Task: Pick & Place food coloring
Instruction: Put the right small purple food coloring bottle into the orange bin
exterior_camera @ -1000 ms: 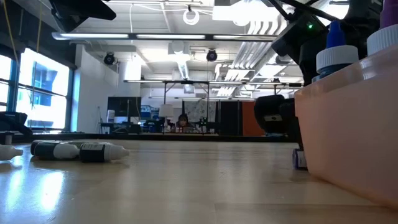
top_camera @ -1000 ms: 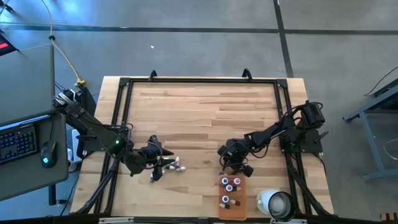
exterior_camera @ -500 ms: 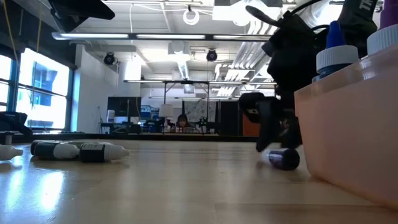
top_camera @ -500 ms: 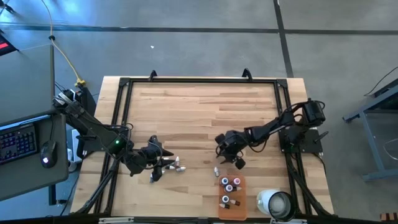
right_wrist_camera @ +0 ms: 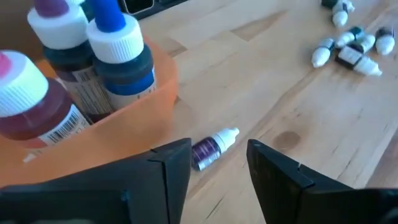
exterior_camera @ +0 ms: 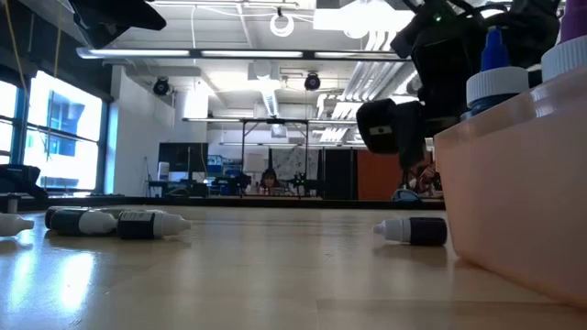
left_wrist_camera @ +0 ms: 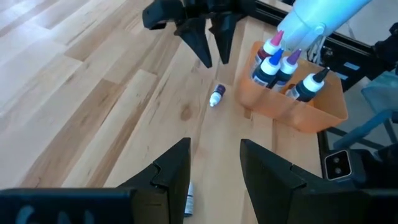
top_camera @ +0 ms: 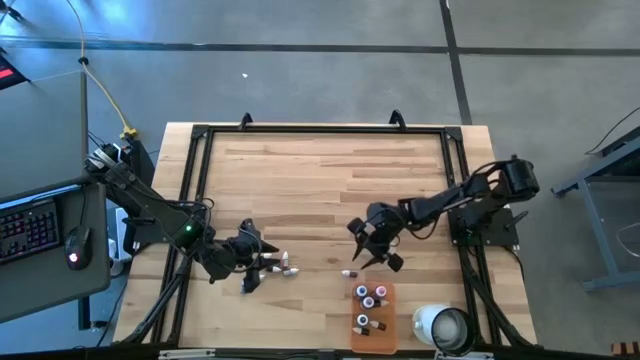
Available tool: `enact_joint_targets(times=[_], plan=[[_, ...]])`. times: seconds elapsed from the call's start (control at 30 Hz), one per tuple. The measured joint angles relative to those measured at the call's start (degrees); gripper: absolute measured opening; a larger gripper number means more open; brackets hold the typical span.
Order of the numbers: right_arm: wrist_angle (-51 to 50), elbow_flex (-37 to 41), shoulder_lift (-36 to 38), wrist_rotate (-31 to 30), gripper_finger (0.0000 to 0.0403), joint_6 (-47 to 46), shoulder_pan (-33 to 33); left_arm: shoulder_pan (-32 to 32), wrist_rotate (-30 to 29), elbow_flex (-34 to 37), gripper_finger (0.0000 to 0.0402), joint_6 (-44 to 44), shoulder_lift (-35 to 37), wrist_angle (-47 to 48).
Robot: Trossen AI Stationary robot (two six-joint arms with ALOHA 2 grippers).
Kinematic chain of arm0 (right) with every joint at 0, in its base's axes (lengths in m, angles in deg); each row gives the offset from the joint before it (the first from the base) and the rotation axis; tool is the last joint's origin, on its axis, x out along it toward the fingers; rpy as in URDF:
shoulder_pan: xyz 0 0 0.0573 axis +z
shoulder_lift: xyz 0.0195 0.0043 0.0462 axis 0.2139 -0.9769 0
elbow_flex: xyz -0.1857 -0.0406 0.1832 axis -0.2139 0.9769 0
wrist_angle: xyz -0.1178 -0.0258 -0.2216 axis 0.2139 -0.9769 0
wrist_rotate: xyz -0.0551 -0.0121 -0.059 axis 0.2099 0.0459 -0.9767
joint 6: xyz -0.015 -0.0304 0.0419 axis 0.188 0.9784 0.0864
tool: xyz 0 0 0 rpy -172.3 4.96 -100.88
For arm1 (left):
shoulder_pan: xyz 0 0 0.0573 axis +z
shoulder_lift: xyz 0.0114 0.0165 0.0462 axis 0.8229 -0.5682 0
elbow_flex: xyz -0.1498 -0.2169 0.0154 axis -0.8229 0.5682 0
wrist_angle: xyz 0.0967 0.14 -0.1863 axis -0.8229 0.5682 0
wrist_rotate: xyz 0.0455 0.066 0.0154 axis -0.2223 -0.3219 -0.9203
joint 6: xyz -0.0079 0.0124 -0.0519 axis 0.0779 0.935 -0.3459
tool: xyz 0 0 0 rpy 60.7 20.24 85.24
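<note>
orange and translucent, the tray (top_camera: 373,317) is our landmark, and the purple-labelled dropper bottle (exterior_camera: 411,230) now lies on its side on the bare wood just outside the tray's far corner, white tip pointing away from it. a second ago our right gripper (top_camera: 372,247) was low over the tray's far edge; half a second ago it had moved off the tray and stood right beside that bottle on the table. now it has risen clear, fingers spread with nothing between them, hanging just above the fallen bottle on the side away from the tray. we judge the bottle was dropped or let go short of the tray, so this placement has not counted.

inside the tray several bottles stand upright, among them a blue-capped one (right_wrist_camera: 117,48), a red one (right_wrist_camera: 25,99) and a dark-capped one (left_wrist_camera: 308,85).

our left gripper (top_camera: 250,262) waits well away from the tray, across the table, fingers apart, beside a loose cluster of bottles (top_camera: 278,267) lying flat; it has not shifted.

what follows, we think, is a re-grasp: the right gripper would need to come down over the lying bottle, close across its body and lift it into the tray. a round bottle on its side may roll under the fingers.
</note>
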Motion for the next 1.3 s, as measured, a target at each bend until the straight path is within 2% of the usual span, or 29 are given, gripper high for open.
enact_joint_targets(times=[0.17, 0.3, 0.5, 0.77, 1.0, 1.3], plan=[[1.6, 0.0, -0.9, -2.0, 0.0171, 3.2, 0.8, 0.0, 0.0, 0.0, 0.0137, 1.1, 0.0, 0.0], [2.8, 0.0, -0.9, -4.4, 0.0193, 2.0, 0.9, 0.0, -0.1, 0.0, 0.0137, 1.1, 0.0, 0.0], [3.0, 0.0, -1.4, -2.9, 0.0212, -1.2, 1.5, 0.0, 0.0, 0.0, 0.0137, 1.1, 0.0, -0.1], [3.3, 0.0, -4.6, -2.8, 0.0214, -4.7, 3.7, 0.0, 0.0, 0.0, 0.0137, 1.2, 0.0, 0.1], [9.1, 0.0, -9.8, -3.2, 0.0214, -5.4, 3.7, 0.0, 0.1, 0.0, 0.0137, 1.2, 0.0, 0.1], [14.9, 0.0, -12.5, -10.2, 0.0211, -5.6, 3.3, 0.0, 0.1, 0.0, 0.0137, 1.3, 0.0, 0.1]])
